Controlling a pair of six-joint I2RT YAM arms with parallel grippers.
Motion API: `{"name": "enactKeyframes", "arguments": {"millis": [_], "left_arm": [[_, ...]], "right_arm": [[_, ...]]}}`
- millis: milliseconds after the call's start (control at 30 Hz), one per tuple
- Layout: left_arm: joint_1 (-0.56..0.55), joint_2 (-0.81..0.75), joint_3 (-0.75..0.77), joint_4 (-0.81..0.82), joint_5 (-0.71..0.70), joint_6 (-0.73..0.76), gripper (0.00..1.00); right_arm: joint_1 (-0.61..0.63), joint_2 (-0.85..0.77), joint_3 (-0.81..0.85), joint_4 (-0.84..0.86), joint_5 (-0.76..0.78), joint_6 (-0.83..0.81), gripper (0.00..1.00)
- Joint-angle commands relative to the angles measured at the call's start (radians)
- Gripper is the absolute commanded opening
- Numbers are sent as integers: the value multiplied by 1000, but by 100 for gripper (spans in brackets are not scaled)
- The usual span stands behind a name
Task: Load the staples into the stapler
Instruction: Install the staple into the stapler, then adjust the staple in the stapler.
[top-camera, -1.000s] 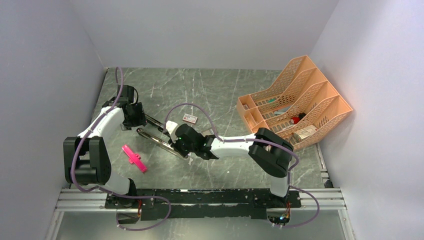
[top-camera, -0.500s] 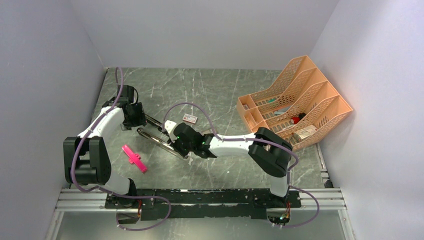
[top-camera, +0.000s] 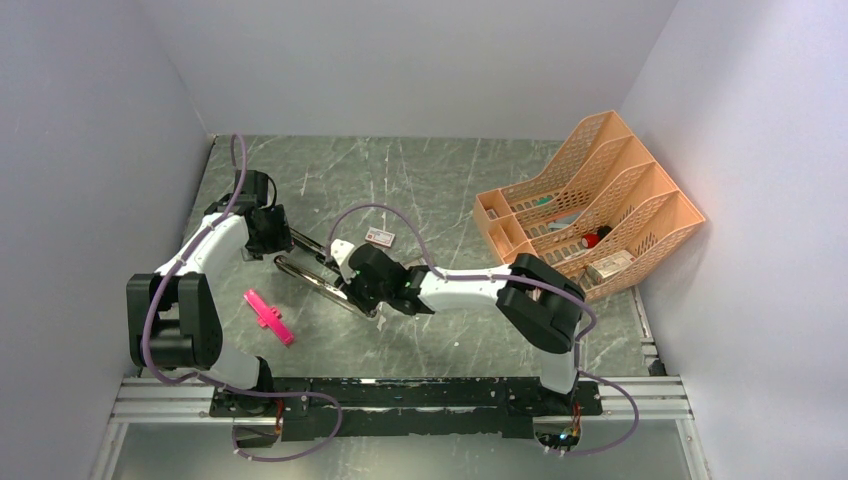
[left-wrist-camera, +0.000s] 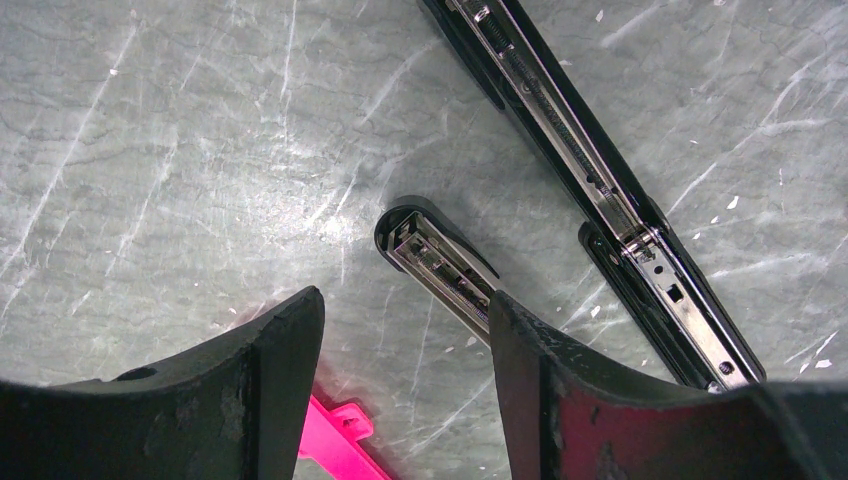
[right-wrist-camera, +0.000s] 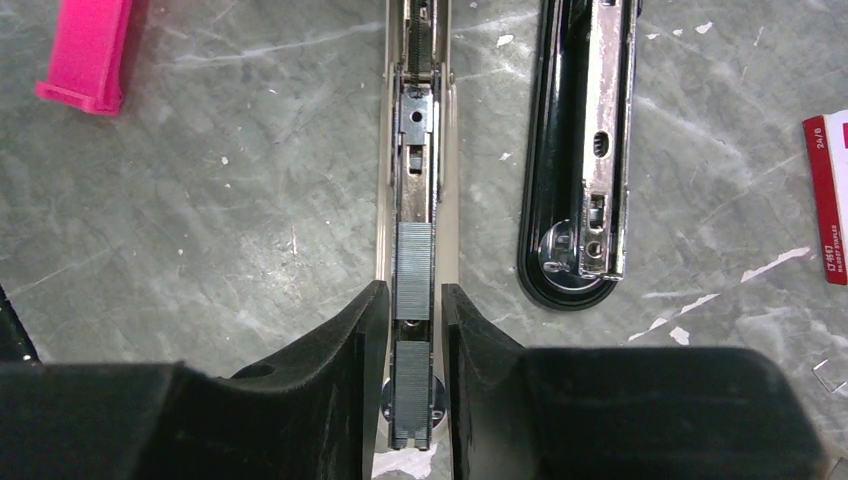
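Fingers of the right pincer (right-wrist-camera: 413, 295) stand a little apart and grip nothing; staples (right-wrist-camera: 413, 268) lie right between them, down in the rail of the stapler (right-wrist-camera: 420, 110); that rail runs long and straight away from the pincer; left pincer (left-wrist-camera: 400, 300) hangs wide and empty near the other end; right arm looks closer.

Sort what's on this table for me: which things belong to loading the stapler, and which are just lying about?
For the job:
- the stapler, opened flat
- the staples, lying in its rail
- the staple box with the red-and-white label

Lying about:
- the pink plastic piece
- the orange file rack and the small items in its slots
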Motion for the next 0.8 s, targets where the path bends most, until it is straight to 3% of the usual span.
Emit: {"name": "enactKeyframes", "arguments": {"millis": [0,767], "left_arm": [[8,10,30,-6,21,13,66],[8,12,31,-6,27,15,66]], "right_arm": [[-21,-31,-15,49,-20,21,30],[-45,67,60,48,-67,10,28]]}}
